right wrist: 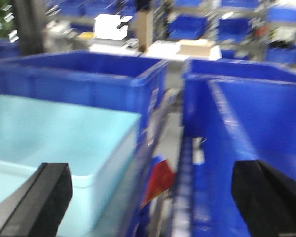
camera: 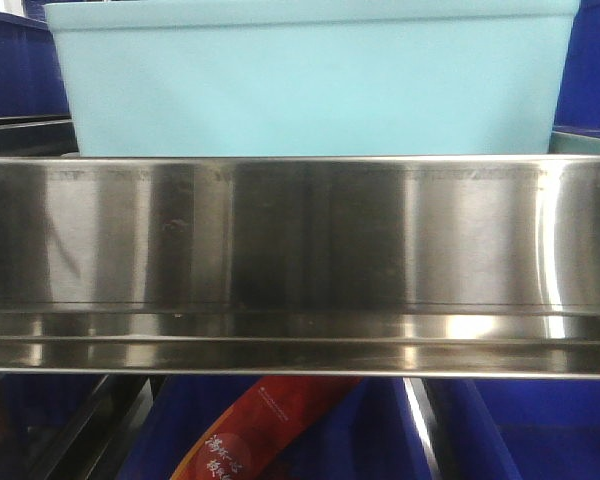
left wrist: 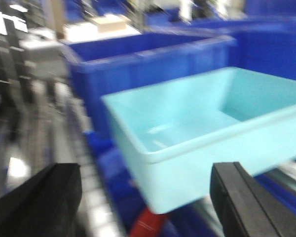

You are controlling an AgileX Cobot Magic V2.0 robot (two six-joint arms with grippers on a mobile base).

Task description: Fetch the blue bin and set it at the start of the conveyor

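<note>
The blue bin [camera: 310,80] is seen upright on the counter [camera: 300,250], just behind its shiny steel front edge, with the open mouth turned upward. One broad wall is turned squarely toward the front-facing camera, so the long axis is laid left to right, parallel to the counter's front edge. In the left wrist view the blue bin [left wrist: 187,128] is seen from above and off one corner. The inside is shown bare and smooth, and the near corner is pointed down toward the camera.

The left gripper [left wrist: 148,173] is held short of that corner, its two black fingers [left wrist: 49,197] spread wide apart, and nothing is touched by them. The right gripper [right wrist: 150,170] is likewise spread wide and closed on nothing, with the blue bin [right wrist: 54,143] lying toward its left finger.

Behind the pale tub, away from the front edge, a dark blue bin [right wrist: 89,79] is set close against it. Another dark blue bin [right wrist: 246,123] is placed toward the counter's right end, apart from the tub. A red packet [camera: 260,430] with white print is seen below the front edge, among further blue tubs. The wrist views are blurred, so fine detail cannot be told.
</note>
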